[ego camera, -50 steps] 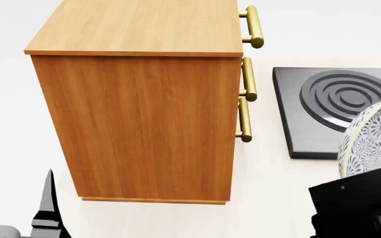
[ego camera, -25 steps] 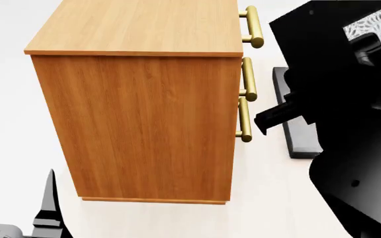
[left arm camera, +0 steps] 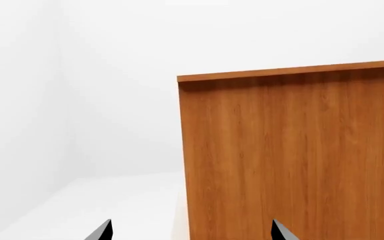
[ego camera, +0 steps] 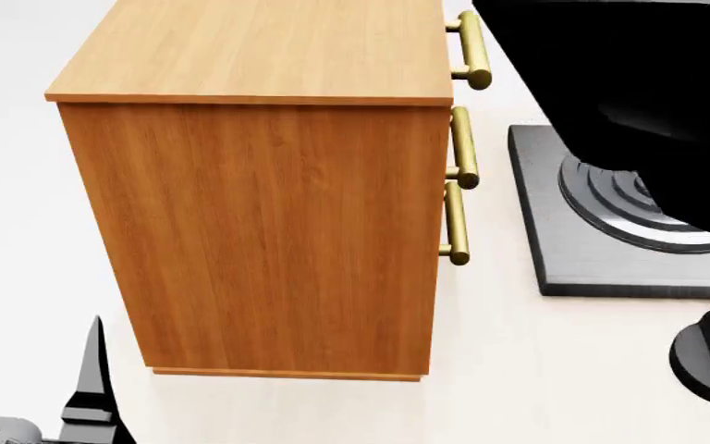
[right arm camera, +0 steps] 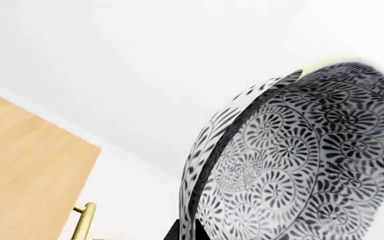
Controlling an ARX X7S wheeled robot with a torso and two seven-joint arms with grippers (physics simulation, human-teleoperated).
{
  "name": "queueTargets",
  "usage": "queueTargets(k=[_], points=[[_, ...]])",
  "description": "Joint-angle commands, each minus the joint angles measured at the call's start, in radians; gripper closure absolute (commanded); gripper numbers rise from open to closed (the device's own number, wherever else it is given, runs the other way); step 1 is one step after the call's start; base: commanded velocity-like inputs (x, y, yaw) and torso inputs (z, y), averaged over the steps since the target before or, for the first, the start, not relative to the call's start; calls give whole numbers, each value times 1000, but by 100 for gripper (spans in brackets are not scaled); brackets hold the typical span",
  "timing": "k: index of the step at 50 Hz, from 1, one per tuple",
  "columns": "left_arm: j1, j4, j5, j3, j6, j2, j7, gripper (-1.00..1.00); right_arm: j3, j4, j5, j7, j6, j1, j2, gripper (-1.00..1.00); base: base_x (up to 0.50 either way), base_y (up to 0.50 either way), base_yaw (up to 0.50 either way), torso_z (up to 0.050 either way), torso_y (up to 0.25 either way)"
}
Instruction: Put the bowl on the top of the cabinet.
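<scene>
White walls and a pale floor surround us. At nine o'clock our left gripper (left arm camera: 190, 233) hovers low beside the cabinet (ego camera: 256, 231), fingertips spread, nothing between them. The cabinet's lighter top (ego camera: 263, 46) is bare — the placing is not yet done. Toward three o'clock our right arm (ego camera: 627, 65) looms high past the brass handles (ego camera: 460, 148). Its wrist view shows the bowl (right arm camera: 299, 160) close up, apparently carried — white with dark leafy swirls, tilted, off to the side of the top. Its fingers we cannot tell.
</scene>
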Motion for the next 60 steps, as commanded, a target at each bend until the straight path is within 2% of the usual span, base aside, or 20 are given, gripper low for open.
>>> queueTargets(k=[1,18,31,46,52,53,57,60], points=[[-5,6,-7,-1,-8,-4,-2,-100,-46,203,-43,-10,-31,209,-130,100,0,0,0,0,10],[-1,12,-14,-8,-5,-15,-5,-100,-168,338,-101,-94,-104,301,-236,100,0,0,0,0,0],[1,0,-14,-8,-5,-18,-8,-100,-187,430,-135,-107,-190,281,-311,100,0,0,0,0,1],[-2,-9,-19,-15,-6,-21,-13,-100,-243,540,-184,-169,-286,254,-346,100,0,0,0,0,0],[-2,-6,-15,-7,-12,-21,-17,-100,-220,626,-180,-183,-331,207,-352,100,0,0,0,0,2],[-3,-11,-13,-6,-9,-20,-16,-100,-161,676,-143,-178,-344,185,-363,100,0,0,0,0,0],[-5,-19,-10,-3,-8,-18,-17,-100,-68,762,-70,-175,-348,156,-385,100,0,0,0,0,0],[-5,-22,-9,-2,-6,-17,-19,-100,-83,777,-70,-174,-337,142,-395,100,0,0,0,0,0]])
